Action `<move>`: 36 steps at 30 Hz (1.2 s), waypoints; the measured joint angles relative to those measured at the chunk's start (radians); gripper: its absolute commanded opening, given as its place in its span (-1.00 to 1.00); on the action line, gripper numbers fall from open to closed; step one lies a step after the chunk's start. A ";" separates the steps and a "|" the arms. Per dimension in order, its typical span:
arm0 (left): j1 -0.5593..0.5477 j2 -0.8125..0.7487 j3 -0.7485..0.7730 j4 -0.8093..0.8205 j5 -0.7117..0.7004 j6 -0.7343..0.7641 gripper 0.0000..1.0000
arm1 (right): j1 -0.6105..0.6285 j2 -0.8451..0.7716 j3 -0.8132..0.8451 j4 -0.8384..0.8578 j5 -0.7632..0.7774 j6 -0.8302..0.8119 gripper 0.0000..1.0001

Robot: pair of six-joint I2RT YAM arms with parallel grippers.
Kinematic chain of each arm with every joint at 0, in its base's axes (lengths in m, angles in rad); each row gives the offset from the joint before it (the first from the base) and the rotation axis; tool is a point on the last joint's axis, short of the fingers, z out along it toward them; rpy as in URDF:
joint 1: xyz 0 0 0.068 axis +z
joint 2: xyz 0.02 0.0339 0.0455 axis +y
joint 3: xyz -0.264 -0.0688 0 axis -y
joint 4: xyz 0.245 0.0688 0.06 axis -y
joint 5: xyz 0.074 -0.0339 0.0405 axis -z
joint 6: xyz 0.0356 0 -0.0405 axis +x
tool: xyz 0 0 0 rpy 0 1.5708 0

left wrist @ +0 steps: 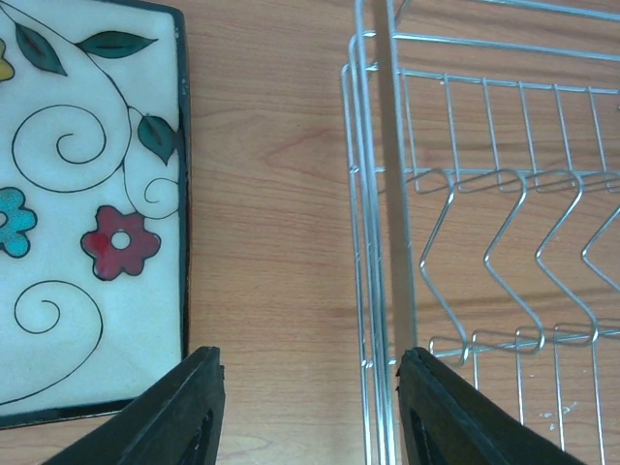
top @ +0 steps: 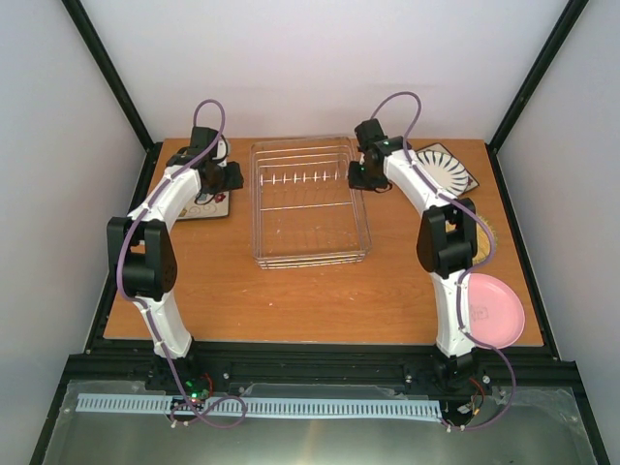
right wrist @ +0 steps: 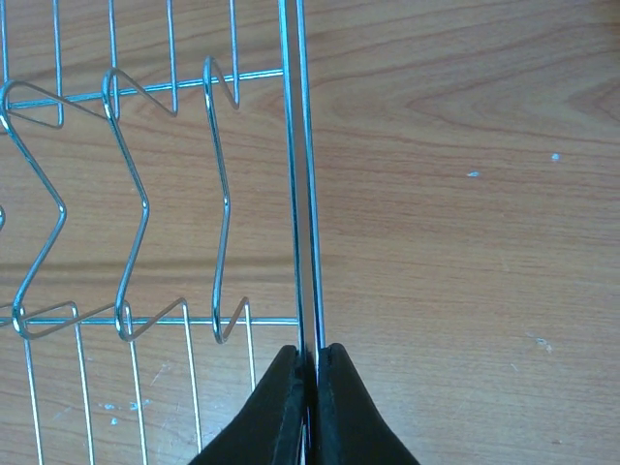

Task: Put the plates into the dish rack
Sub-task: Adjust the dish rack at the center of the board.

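The silver wire dish rack (top: 310, 228) sits at the table's middle back with nothing in it. My right gripper (top: 358, 176) (right wrist: 310, 387) is shut on the rack's right rim wire (right wrist: 303, 194). My left gripper (top: 231, 176) (left wrist: 310, 407) is open, its fingers on either side of the rack's left wall (left wrist: 373, 242). The square floral plate (left wrist: 87, 213) (top: 208, 203) lies flat just left of that gripper. The striped square plate (top: 448, 170) lies at the back right. The tan woven plate (top: 484, 237) is mostly hidden by the right arm. The pink plate (top: 494, 310) lies at the front right.
A row of upright prongs (top: 305, 179) crosses the rack's far half. Black frame posts stand at the table's back corners. Bare wood shows in front of the rack between the two arms.
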 measured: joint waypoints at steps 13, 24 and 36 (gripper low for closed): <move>0.036 0.000 0.000 0.000 0.004 -0.003 0.24 | -0.075 0.082 0.132 -0.022 -0.006 0.060 -0.65; 0.122 -0.003 -0.006 0.008 0.060 -0.014 0.34 | -0.082 0.058 0.095 0.012 -0.029 0.036 -0.43; 0.120 -0.004 -0.036 0.051 0.142 -0.021 0.33 | -0.083 0.075 0.194 -0.018 -0.024 -0.027 -0.95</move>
